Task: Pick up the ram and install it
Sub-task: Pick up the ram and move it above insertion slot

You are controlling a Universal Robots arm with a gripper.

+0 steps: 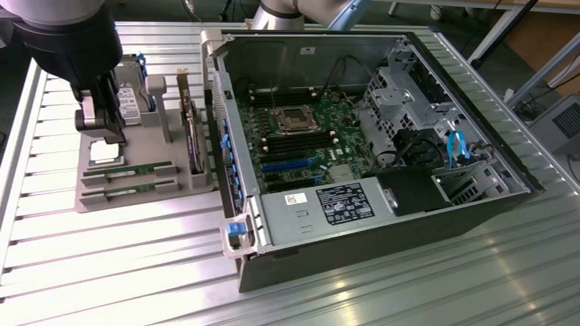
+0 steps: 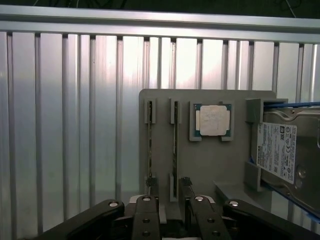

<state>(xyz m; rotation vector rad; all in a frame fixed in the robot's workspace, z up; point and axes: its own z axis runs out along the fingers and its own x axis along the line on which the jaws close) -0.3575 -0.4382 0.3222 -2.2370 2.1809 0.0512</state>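
Grey holder [image 2: 200, 165] keeps the ram [image 2: 175, 145] edge-on in a slot, lined up between the partly closed fingers of the gripper [image 2: 169, 190] (near end visible between them), the hard drive [image 2: 280, 155] cut off.

Between the partly closed fingers [image 2: 186, 187] stands one memory stick [image 2: 175, 145]. The second stick [image 2: 150, 145] lines up with one finger, crowding it. Beyond that finger the tabletop [image 2: 60, 125] lies open. Past the other finger the processor [image 2: 214, 120] and hard drive [image 2: 280, 155] block the way.
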